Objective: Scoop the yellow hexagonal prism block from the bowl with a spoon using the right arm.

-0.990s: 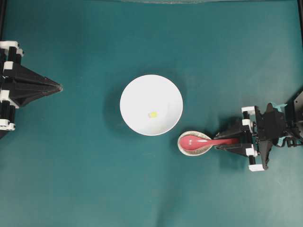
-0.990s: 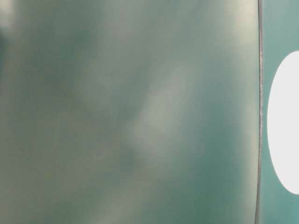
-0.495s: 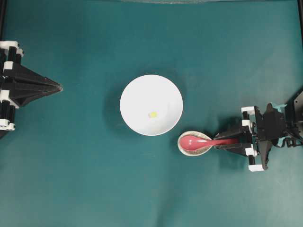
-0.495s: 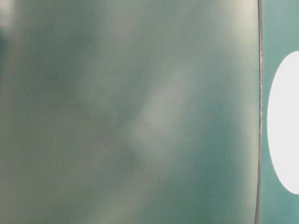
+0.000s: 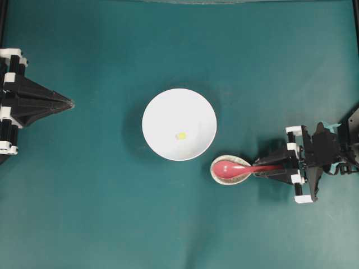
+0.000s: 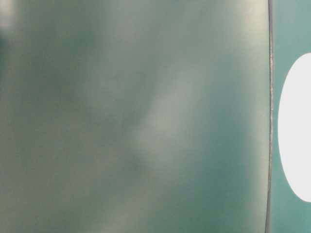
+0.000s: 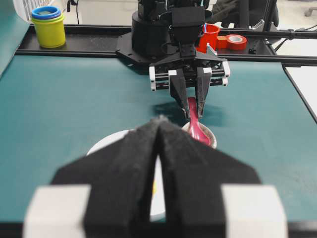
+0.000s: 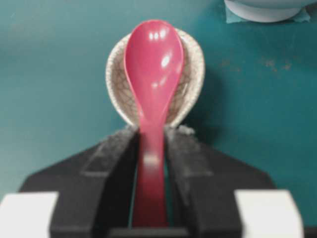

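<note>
The white bowl [image 5: 168, 112] sits mid-table with the tiny yellow hexagonal prism block [image 5: 181, 135] lying inside it. To its lower right the pink-red spoon [image 5: 230, 167] lies with its scoop in a small speckled spoon rest [image 5: 233, 180]. My right gripper [image 5: 259, 169] is at the spoon's handle. In the right wrist view its fingers [image 8: 119, 153] press both sides of the handle [image 8: 151, 163] near the tips, with thin slivers of mat showing farther back. My left gripper [image 5: 72, 103] rests shut and empty at the far left, pointing toward the bowl.
The table-level view is a blurred teal surface with the bowl's edge [image 6: 296, 126] at the right. Behind the right arm's base stand stacked yellow and blue cups [image 7: 48, 27], a red cup [image 7: 210, 35] and a tape roll [image 7: 237, 42].
The right gripper's jaws have narrowed onto the spoon's handle. The spoon, the bowl, the block and the left arm have not moved.
</note>
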